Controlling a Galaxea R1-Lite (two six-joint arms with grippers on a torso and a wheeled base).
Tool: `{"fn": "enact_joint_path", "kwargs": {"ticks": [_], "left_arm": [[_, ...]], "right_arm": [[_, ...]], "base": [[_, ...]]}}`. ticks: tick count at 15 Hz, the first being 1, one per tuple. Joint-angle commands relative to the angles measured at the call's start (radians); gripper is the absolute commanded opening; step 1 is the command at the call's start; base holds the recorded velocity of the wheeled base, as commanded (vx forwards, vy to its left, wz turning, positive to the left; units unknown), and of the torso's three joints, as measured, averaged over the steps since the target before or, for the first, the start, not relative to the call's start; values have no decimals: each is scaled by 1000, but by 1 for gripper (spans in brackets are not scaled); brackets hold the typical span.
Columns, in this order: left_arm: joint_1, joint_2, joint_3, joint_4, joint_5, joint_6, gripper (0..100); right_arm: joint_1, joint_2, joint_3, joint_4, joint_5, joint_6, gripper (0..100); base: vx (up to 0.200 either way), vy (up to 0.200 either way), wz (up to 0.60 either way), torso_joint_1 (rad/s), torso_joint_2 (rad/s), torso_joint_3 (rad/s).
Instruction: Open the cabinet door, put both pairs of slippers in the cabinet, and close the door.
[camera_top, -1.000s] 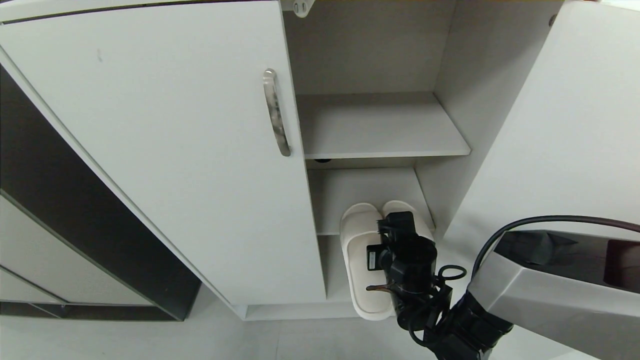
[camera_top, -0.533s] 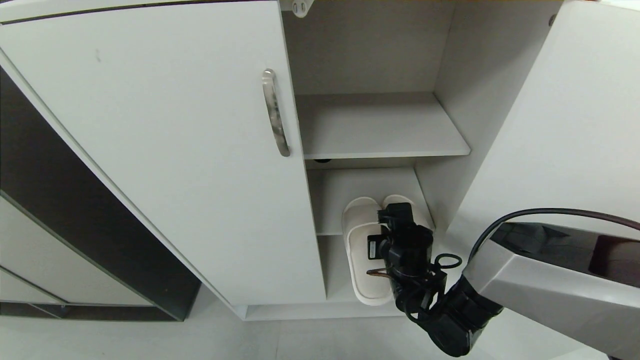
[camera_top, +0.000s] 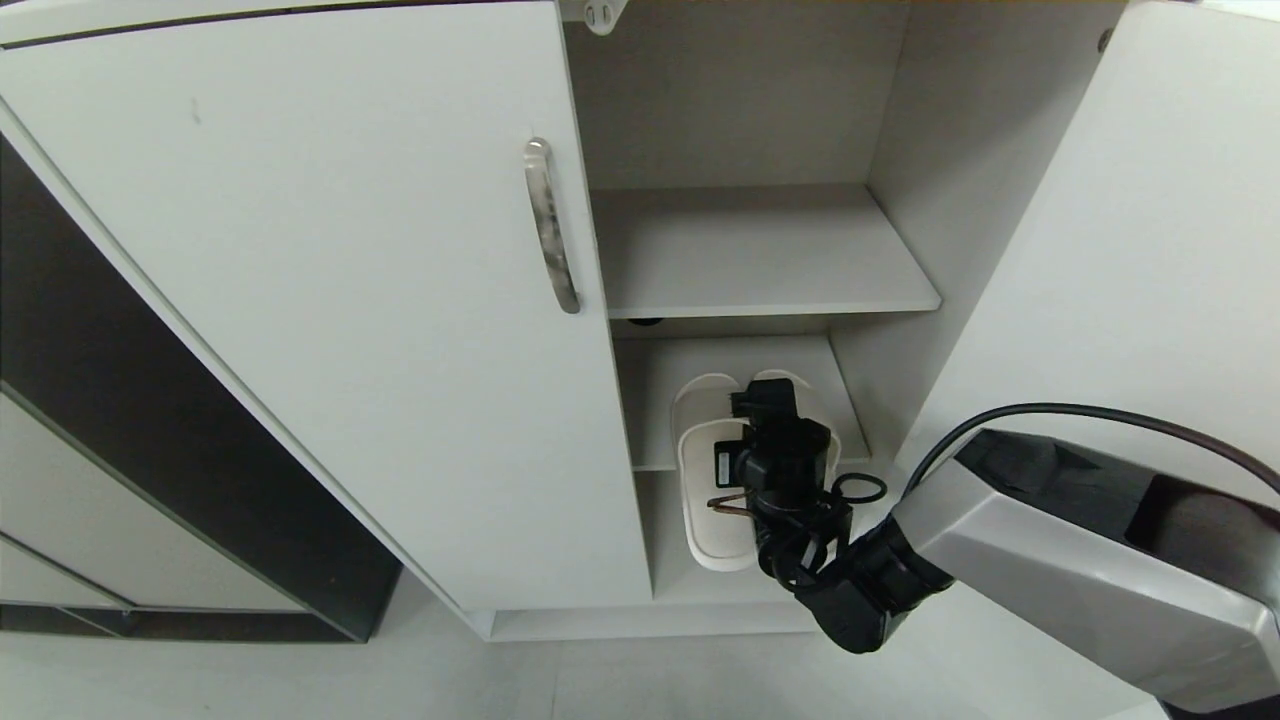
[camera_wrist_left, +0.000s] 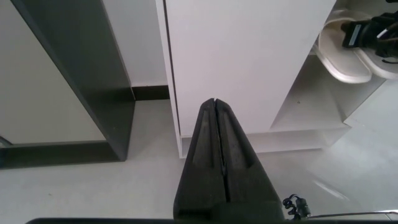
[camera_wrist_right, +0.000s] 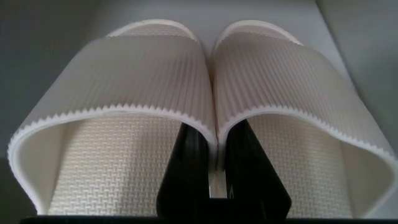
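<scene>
Bright even light, cabinet (camera_top: 740, 110) int. shaded

pair of slippers (camera_top: 705, 525): cream white, ribbed straps, textured footbeds, side by side and touching, toes pointing into the cabinet (camera_top: 760, 250). toe halves sit over the cabinet's lower shelf (camera_top: 650, 400), heels stick out past its front edge. right gripper (camera_wrist_right: 214, 171) pinches the two inner strap edges together, one finger inside each slipper. cabinet's right door (camera_top: 1130, 250) swung open, left door (camera_top: 330, 300) closed
</scene>
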Motion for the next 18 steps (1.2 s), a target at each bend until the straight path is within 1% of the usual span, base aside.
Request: {"fn": "enact_joint_path", "kwargs": {"ticks": [1,5,6,8,10,14,18], "left_arm": [[0,2,0,0,0,0,0],[0,2,0,0,0,-1,0],[0,2,0,0,1,-1,0],[0,2,0,0,3,-1,0],[0,2,0,0,3,-3,0],[0,2,0,0,4,-3,0],[0,2,0,0,4,-3,0]], "right_arm": [[-8,10,-48,17,1,-3,0],[-22,44,-150,21,19,-64,0],[-28,50,-178,38,42,-76,0],[-34,56,-229,95,47,-76,0],[-53,76,-312,141,47,-76,0],[-76,89,-354,191,81,-76,0],[-83,109,-400,211,81,-76,0]], "base": [[0,0,0,0,0,0],[0,0,0,0,0,0],[0,0,0,0,0,0],[0,0,0,0,0,0],[0,0,0,0,0,0],[0,0,0,0,0,0],[0,0,0,0,0,0]]}}
